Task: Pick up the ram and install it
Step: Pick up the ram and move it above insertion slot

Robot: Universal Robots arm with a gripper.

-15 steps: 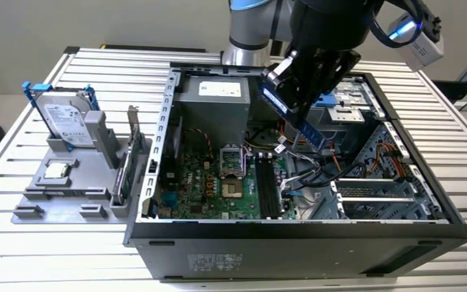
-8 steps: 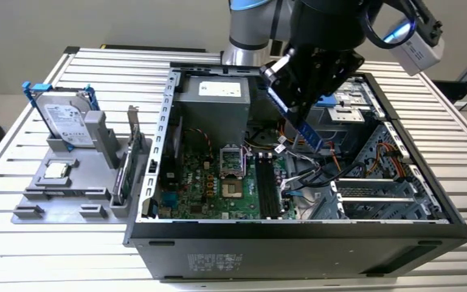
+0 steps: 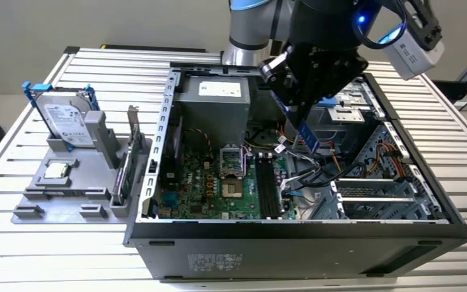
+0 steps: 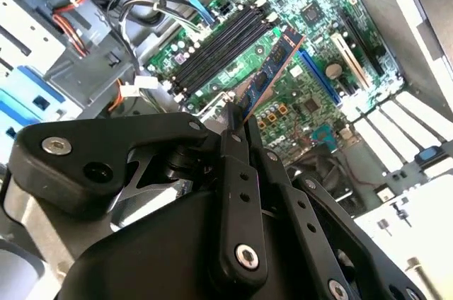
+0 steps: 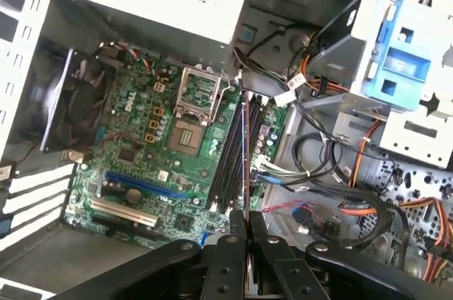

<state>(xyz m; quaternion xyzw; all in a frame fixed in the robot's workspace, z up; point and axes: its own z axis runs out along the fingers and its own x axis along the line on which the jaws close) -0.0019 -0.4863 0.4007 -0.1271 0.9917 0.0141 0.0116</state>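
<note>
Claw [image 4: 237,129] clenched on the ram [image 4: 272,66] — picked up, not yet seated.

Gripped by one end, free end tilted down toward the motherboard [image 3: 205,182], hanging inside the open computer case [image 3: 298,222]; thin edge roughly in line with the black memory slots [image 5: 228,155] in the first wrist view, but apart from them as far as can be judged. Pick-up done — installing not yet done. Just beside the slots: processor socket [image 5: 199,91] on one side, a tangle of cables [image 5: 318,172] on the other, near enough to snag the stick. Outside the case, on the exterior view's left, a grey stand [image 3: 63,194] with a hard drive [image 3: 63,121] in a blue frame and an upright card [image 3: 134,146], well apart from the work, on a slatted table [image 3: 22,255].
</note>
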